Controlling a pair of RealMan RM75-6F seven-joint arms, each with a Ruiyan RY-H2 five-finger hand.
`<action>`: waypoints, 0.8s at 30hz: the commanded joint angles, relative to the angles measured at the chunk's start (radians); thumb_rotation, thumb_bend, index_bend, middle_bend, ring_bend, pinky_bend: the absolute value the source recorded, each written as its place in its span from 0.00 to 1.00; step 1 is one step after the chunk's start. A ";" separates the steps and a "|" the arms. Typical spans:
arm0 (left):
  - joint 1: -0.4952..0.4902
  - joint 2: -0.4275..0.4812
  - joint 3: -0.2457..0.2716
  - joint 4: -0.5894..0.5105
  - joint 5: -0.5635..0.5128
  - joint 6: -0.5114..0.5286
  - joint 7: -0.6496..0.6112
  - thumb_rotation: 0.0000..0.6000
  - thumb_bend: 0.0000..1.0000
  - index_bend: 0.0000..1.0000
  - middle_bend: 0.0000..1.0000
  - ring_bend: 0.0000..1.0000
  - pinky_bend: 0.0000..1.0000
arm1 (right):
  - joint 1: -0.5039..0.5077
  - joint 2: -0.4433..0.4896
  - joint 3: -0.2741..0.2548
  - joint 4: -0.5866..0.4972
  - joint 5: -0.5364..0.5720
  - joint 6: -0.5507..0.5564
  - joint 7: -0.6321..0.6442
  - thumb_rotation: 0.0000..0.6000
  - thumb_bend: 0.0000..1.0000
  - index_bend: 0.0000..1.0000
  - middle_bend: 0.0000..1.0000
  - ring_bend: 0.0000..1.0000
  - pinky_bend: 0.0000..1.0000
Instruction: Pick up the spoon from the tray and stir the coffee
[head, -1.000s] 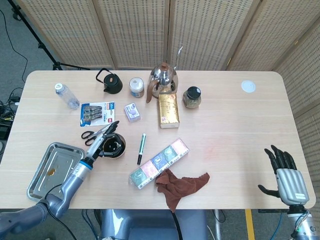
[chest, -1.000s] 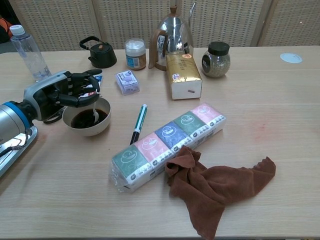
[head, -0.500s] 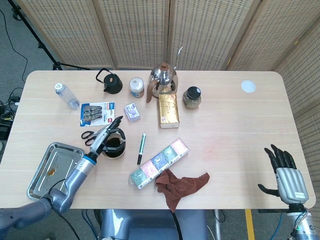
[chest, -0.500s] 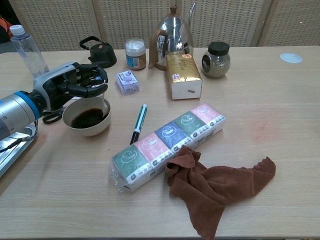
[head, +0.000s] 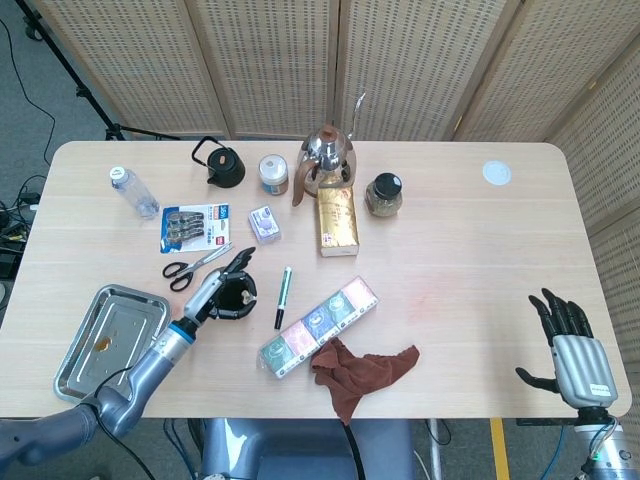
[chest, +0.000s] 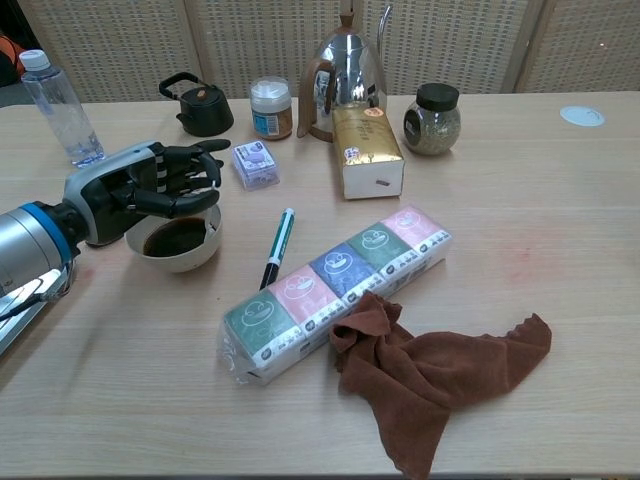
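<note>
Hovering over the white bowl (chest: 180, 250) of dark coffee (chest: 177, 237), the left hand (chest: 150, 185) curls; whether it holds anything is unclear

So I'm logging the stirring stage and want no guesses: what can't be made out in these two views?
- Spoon: both views, the left hand over the bowl covers it; grip unclear.
- Coffee: head view, hidden under that hand.
- Tray: chest view, cut off by the left edge.
- Right hand: outside the chest view.
- Jar label: too small to read.
</note>
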 joint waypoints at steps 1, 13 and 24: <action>0.010 0.013 0.014 -0.006 0.007 0.006 -0.019 1.00 0.42 0.64 0.00 0.00 0.00 | 0.000 0.000 0.000 0.000 0.000 -0.001 0.000 1.00 0.00 0.00 0.00 0.00 0.00; 0.031 0.000 0.009 0.100 -0.021 0.009 -0.044 1.00 0.42 0.64 0.00 0.00 0.00 | 0.002 -0.005 -0.003 -0.001 0.000 -0.004 -0.010 1.00 0.00 0.00 0.00 0.00 0.00; -0.006 -0.048 -0.030 0.138 -0.032 -0.004 0.001 1.00 0.42 0.64 0.00 0.00 0.00 | 0.005 -0.003 0.002 -0.001 0.010 -0.008 -0.006 1.00 0.00 0.00 0.00 0.00 0.00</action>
